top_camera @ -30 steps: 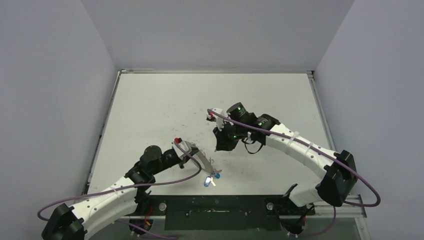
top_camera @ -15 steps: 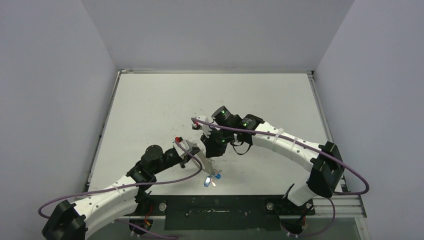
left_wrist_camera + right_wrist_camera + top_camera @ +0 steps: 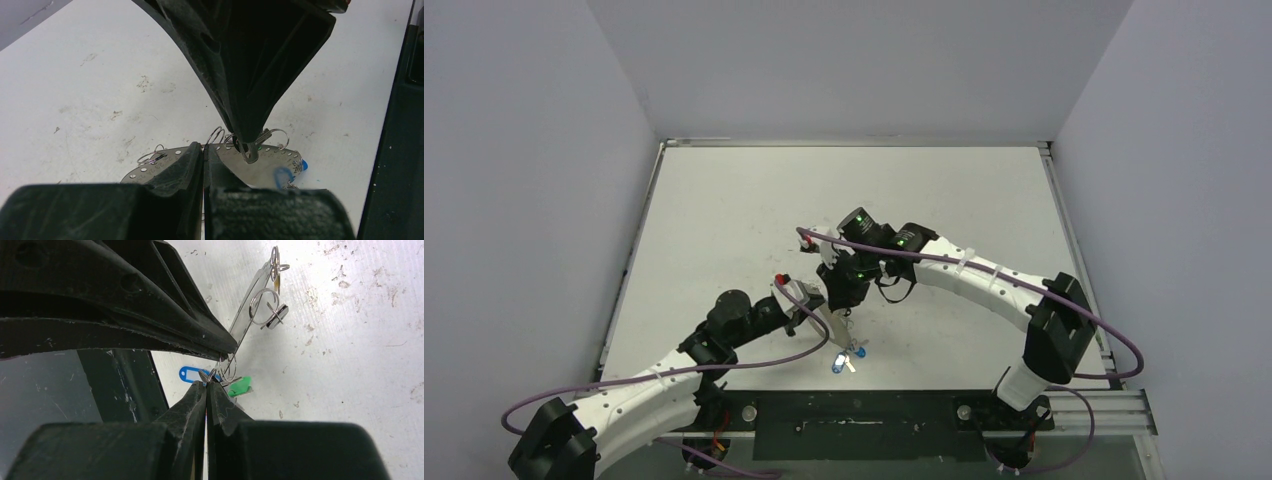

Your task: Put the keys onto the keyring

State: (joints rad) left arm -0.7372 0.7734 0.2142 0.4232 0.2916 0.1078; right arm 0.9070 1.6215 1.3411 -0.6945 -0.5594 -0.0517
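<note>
My left gripper is shut on the keyring. It shows as a flat silvery metal strip with a row of small holes and thin wire rings along its edge. It also shows in the right wrist view and the top view. My right gripper is shut on a small metal key with its split ring, held against the strip's edge. A blue tag and a green tag hang at the strip's low end. The blue tag lies near the table's front.
The white table is scuffed. A black rail runs along its near edge, close to the hanging tags. Grey walls stand on three sides. Purple cables loop off both arms.
My right arm has swung left and toward the front, bringing its fingers from the table's middle to the strip held by my left gripper. The left arm has stayed put.
</note>
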